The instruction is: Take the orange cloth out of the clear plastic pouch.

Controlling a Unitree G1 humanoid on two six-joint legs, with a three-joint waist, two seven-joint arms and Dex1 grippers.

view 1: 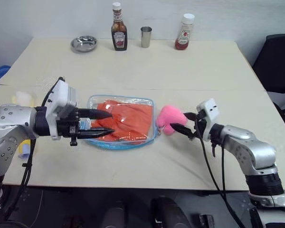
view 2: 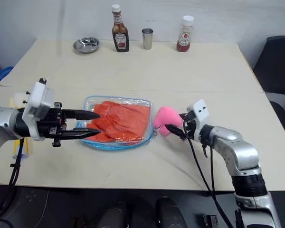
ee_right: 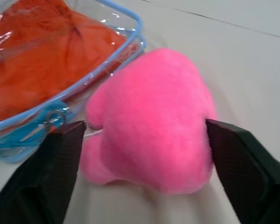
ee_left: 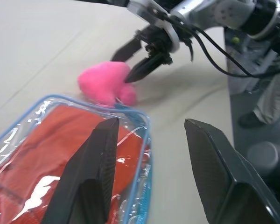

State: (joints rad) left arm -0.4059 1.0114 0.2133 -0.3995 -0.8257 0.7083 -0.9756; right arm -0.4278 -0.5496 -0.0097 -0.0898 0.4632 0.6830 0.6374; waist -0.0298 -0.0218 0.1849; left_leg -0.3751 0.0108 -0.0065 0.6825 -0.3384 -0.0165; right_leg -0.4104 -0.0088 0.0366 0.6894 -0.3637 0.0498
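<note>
Left eye view: the left gripper (view 1: 107, 123) hovers with fingers parted over the clear plastic pouch (view 1: 121, 122), holding nothing; the soft orange cloth (view 1: 126, 121) lies crumpled inside. The right gripper (view 1: 184, 122) spreads wide around a fluffy pink pom-pom (view 1: 170, 118) beside the pouch's blue-edged end.

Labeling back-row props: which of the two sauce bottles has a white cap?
Both: the dark brown sauce bottle, beside the steel cup, and the red ketchup bottle.
</note>
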